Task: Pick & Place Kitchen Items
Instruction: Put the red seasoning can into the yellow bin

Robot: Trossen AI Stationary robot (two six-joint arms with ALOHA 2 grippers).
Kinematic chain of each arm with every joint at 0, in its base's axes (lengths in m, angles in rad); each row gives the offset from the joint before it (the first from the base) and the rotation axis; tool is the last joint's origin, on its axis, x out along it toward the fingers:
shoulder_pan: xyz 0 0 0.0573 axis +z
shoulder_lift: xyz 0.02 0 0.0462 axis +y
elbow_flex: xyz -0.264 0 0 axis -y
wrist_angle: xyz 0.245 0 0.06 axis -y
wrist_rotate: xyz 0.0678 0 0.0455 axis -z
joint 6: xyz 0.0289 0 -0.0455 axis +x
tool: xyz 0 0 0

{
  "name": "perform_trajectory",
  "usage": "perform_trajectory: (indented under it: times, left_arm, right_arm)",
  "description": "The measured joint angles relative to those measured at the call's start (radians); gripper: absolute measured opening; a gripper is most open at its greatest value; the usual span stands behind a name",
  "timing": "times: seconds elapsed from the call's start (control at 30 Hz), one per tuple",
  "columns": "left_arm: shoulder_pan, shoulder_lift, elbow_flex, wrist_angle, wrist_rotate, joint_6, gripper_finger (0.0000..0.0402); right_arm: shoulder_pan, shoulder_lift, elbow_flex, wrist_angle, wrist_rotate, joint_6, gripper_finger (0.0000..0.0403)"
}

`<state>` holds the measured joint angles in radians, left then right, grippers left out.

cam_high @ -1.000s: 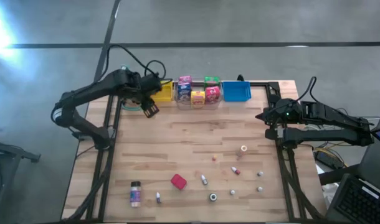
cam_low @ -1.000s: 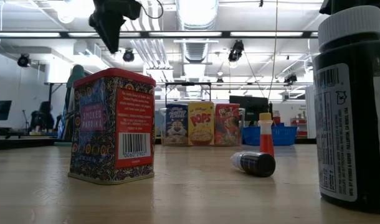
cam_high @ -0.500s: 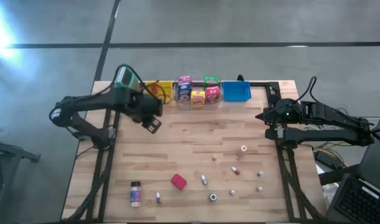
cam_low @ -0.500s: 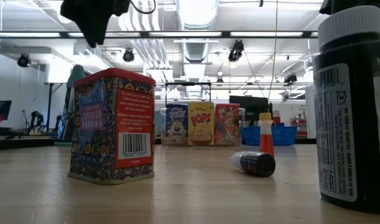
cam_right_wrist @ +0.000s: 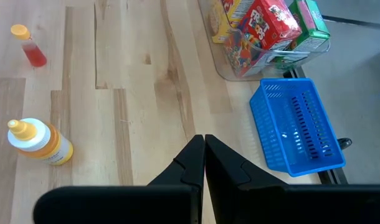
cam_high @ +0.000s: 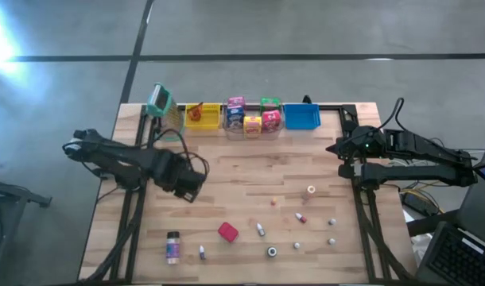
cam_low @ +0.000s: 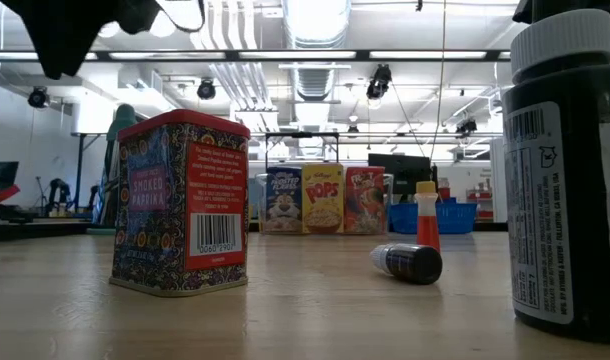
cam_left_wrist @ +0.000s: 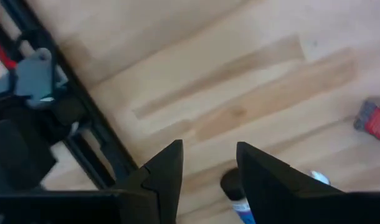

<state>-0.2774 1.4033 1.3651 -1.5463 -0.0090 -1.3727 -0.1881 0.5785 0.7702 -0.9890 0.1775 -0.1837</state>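
Observation:
My left gripper (cam_high: 192, 189) (cam_left_wrist: 209, 167) hangs open above bare wood left of the table's middle, fingers pointing down, nothing between them. Small kitchen items lie scattered on the near half: a purple-labelled jar (cam_high: 172, 247), a red block (cam_high: 227, 232) (cam_left_wrist: 375, 121), an orange piece (cam_high: 273, 202) and several tiny bottles (cam_high: 261, 229). The low view shows the red paprika tin (cam_low: 180, 205), a dark bottle lying on its side (cam_low: 408, 262) and a big dark bottle (cam_low: 567, 170). My right gripper (cam_high: 336, 148) (cam_right_wrist: 204, 148) waits shut at the right edge.
Along the far edge stand a yellow bin (cam_high: 199, 116), a clear bin (cam_high: 250, 127) holding mini boxes (cam_right_wrist: 258, 28), and a blue bin (cam_high: 301, 117) (cam_right_wrist: 297, 124). A green item (cam_high: 157, 101) sits at the far left corner. Bare wood spans the table's middle.
My left gripper has swung from beside the yellow bin toward the table's near edge, sinking lower and rolling its wrist; its fingers stay open. The green item at the far left corner has come into view. The right arm has kept still.

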Motion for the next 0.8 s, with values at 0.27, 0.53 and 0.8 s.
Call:
perform_trajectory:
  times: [0.27, 0.53, 0.8]
  left_arm:
    - [-0.127, 0.0, -0.059, 0.3, -0.024, 0.162, 0.0156]
    - [-0.138, 0.001, -0.155, 0.584, -0.039, 0.575, 0.0156]
    - [-0.138, 0.022, -0.193, 0.68, -0.05, 0.996, 0.0156]
  right_arm:
    - [0.0, 0.0, 0.0, 0.0, 0.0, 0.0, 0.0008]
    - [0.0, 0.0, 0.0, 0.0, 0.0, 0.0, 0.0008]
    - [0.0, 0.0, 0.0, 0.0, 0.0, 0.0, 0.0008]
